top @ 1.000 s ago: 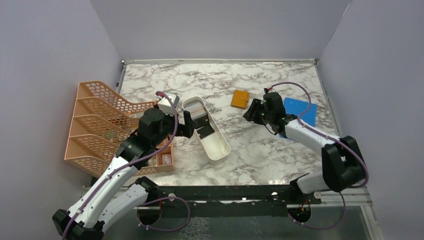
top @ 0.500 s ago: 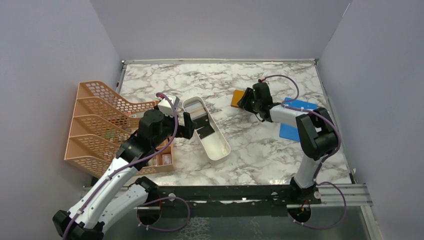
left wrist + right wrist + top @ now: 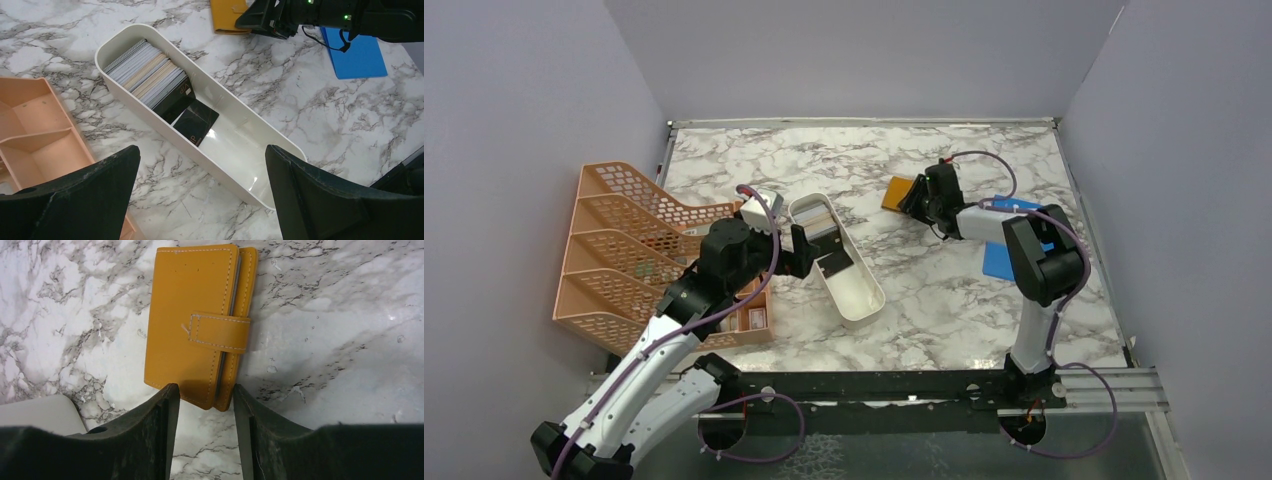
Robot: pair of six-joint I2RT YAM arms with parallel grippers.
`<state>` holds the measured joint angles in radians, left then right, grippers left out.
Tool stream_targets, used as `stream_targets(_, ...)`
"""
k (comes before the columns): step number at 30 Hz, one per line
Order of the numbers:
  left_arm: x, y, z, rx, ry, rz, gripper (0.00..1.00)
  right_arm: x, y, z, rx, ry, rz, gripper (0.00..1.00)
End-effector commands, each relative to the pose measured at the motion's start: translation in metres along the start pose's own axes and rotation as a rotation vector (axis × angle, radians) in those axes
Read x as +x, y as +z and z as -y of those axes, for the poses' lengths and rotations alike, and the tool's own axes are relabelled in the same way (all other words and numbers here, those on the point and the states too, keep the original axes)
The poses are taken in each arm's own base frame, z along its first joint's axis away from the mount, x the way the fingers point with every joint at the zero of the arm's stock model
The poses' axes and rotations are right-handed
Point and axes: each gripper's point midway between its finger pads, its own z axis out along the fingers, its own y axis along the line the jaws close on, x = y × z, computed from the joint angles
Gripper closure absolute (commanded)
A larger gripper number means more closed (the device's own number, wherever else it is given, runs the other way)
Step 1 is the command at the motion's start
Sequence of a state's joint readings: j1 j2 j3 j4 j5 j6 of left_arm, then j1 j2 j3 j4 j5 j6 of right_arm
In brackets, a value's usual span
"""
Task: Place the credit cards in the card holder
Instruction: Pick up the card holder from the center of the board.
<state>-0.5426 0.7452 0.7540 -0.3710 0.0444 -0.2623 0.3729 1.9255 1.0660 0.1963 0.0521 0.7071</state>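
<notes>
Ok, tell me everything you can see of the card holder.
The card holder is a small orange-tan wallet, leather-like, with pale stitching along its edges. It is folded shut, and a short strap wraps over its opening side. It lies flat on the marble table, in the far half. The right gripper is open, with its jaws either side of the holder's near end. Whether they touch it cannot be told.

Top camera looking down from above the near edge over the whole table [image 3: 944,290], left wrist view angling onto the white tray [image 3: 235,140], right wrist view hugging the card holder [image 3: 185,325], all three sharing it.
</notes>
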Motion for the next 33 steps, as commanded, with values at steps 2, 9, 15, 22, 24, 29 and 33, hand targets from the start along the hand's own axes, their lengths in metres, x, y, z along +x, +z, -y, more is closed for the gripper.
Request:
stream_targets(2,-0.014,-0.005,-0.001,0.004,-0.003,0.064,0.01,-0.003,0.008,0.006,0.022,-0.025,0.019,0.67)
stream_targets(9,-0.009,0.002,-0.007,-0.021,-0.007,0.039,0.03,-0.022,-0.041,-0.025,-0.084,-0.087,0.007,0.99)
stream_targets(15,-0.029,0.010,0.011,0.082,0.037,0.101,0.10,-0.010,-0.109,-0.049,-0.233,-0.109,-0.080,0.99)
stream_targets(22,-0.078,0.014,0.043,0.261,0.247,0.344,0.21,-0.001,-0.206,-0.103,-0.547,0.042,-0.187,0.99)
stream_targets(24,-0.083,0.015,0.056,0.337,0.338,0.392,0.24,-0.003,-0.230,-0.115,-0.614,0.067,-0.204,0.99)
stream_targets(29,-0.077,0.017,0.082,0.499,0.709,0.471,0.27,-0.003,-0.268,-0.125,-0.673,0.127,-0.246,0.99)
stream_targets(33,-0.066,0.020,0.094,0.540,1.017,0.540,0.28,-0.002,-0.284,-0.127,-0.664,0.177,-0.285,0.99)
